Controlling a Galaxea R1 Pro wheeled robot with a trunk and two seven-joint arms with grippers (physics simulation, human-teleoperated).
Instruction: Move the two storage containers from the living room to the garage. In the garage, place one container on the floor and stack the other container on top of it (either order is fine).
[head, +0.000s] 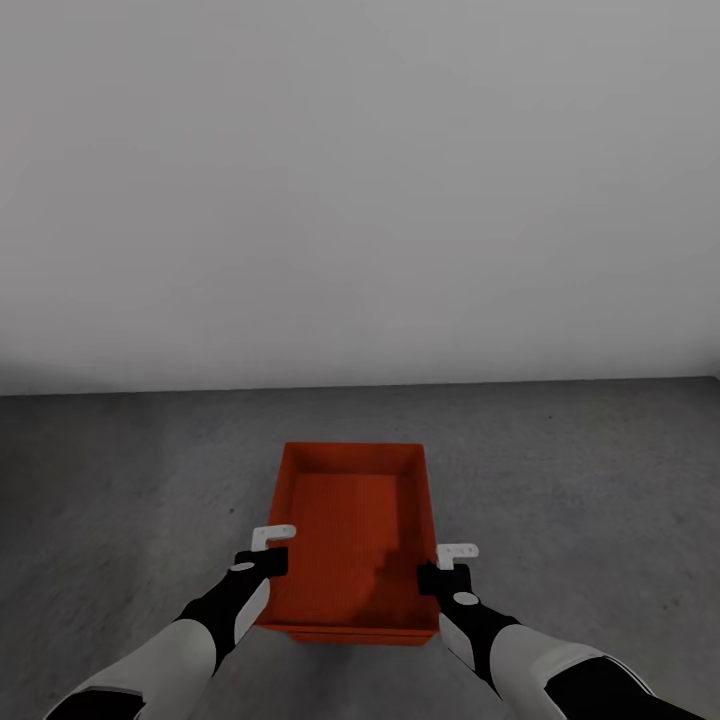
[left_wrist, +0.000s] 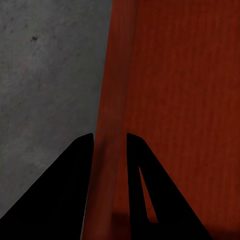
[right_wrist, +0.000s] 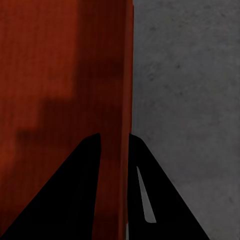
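An orange-red storage container (head: 350, 520) sits low over the garage's dark grey concrete floor (head: 590, 470), straight ahead of me and open side up. A second orange lip shows just beneath its near edge; I cannot tell whether that is the other container. My left gripper (head: 272, 535) is shut on its left side wall (left_wrist: 111, 100), one finger on each side of the thin wall. My right gripper (head: 457, 552) grips the right side wall (right_wrist: 125, 75) the same way. The container is empty, with arm shadows on its bottom.
A plain grey-white wall (head: 360, 200) rises a short way beyond the container's far end. Speckled concrete stretches to both sides of it.
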